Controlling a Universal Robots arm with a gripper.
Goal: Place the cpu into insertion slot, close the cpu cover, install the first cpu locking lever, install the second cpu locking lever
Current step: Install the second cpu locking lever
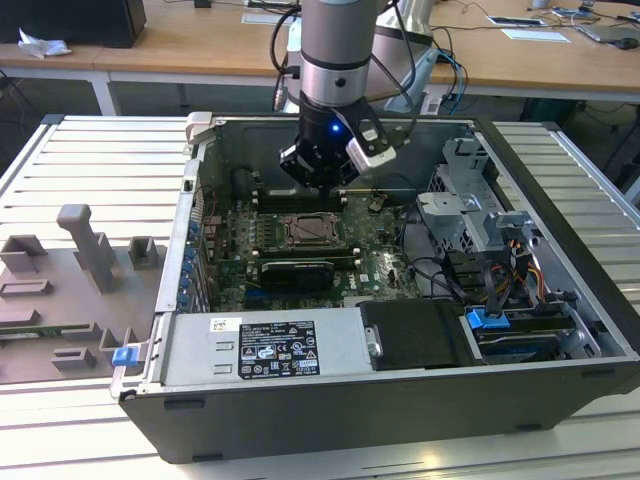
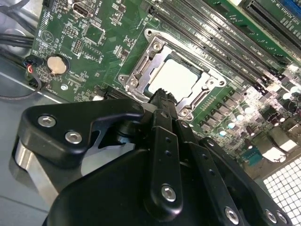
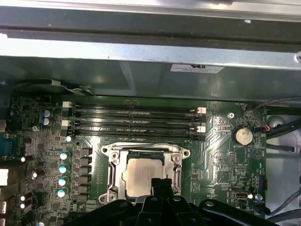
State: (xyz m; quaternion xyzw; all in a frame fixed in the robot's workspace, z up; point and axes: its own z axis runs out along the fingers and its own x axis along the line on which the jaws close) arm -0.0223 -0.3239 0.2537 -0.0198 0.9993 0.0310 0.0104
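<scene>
Silver-beige cpu (image 3: 141,176) is lying in the insertion slot (image 3: 111,175) under its cover as the gripper (image 2: 162,96), seemingly clenched empty, is hovering a little way above it.

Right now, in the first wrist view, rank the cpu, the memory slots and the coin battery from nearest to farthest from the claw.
1. The cpu: seated in the insertion slot, a little way below the tip of the claw.
2. The memory slots: just beyond the socket, toward the case wall.
3. The coin battery: off to one side, near the board's edge, farthest.
</scene>
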